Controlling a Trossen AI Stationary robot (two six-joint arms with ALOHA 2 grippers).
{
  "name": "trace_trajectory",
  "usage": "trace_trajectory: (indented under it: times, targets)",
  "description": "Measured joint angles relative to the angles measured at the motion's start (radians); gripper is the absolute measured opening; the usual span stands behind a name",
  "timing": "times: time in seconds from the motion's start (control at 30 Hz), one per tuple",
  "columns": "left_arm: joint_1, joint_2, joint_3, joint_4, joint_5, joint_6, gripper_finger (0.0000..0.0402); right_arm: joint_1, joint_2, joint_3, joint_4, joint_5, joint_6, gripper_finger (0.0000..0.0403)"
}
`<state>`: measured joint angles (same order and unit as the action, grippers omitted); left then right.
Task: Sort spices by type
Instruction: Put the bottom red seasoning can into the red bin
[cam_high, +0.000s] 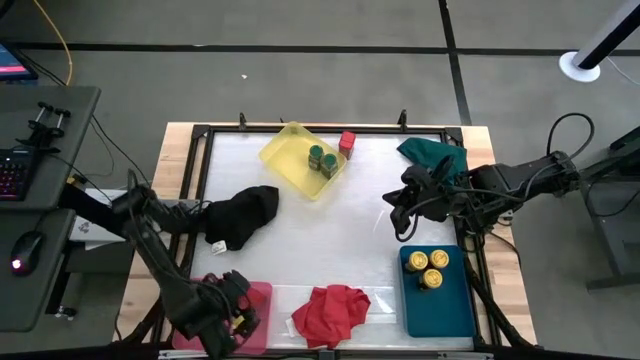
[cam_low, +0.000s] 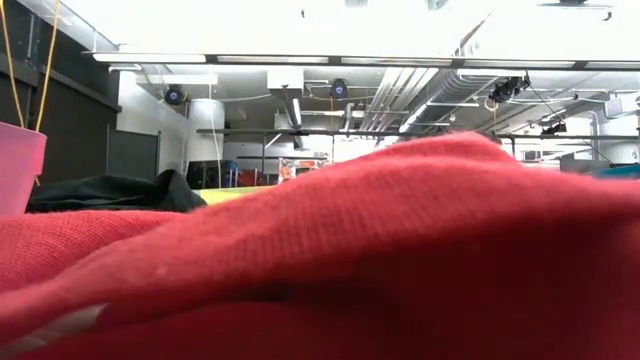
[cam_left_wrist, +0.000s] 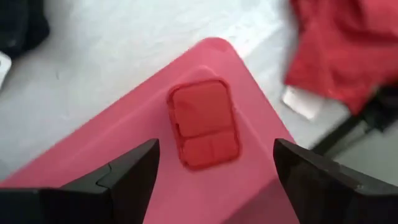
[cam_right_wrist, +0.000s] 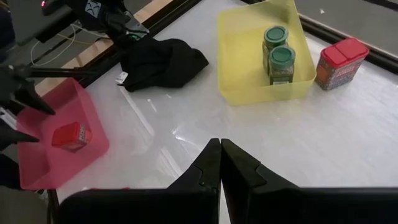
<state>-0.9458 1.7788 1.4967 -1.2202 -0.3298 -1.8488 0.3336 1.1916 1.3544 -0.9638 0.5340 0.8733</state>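
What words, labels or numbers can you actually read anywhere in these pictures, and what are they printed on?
None can be read.
Red box beside the yellow tray: label print too blurred.
Two green-lidded jars in that tray: labels too small.
Red box in the pink tray, under the open left gripper: no print shows.
White tag on the black cloth: unreadable.
Yellow-lidded jars on the teal tray: nothing legible.

Two dark, six-joint arms with matte black housings; loose black cables loop alongside the right arm's links behind its pincer. Each ends in two flat, angular black fingers (cam_left_wrist: 130, 180), their edges bevelled, faint seams crossing the plastic.
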Motion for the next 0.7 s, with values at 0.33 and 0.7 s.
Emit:
trace_trajectory:
  times: [0.33,0.7]
  targets:
    - [-0.130,0.007,-0.074,-0.012,0.002,0.268,0.0298,0.000,0.000,0.000,0.000,-0.039,0.001,0.0000]
    - [-0.134,0.009,-0.193,0.026,-0.068,0.664,0.0023,0.000,0.000,0.000,0.001,-0.038,0.001,0.0000]
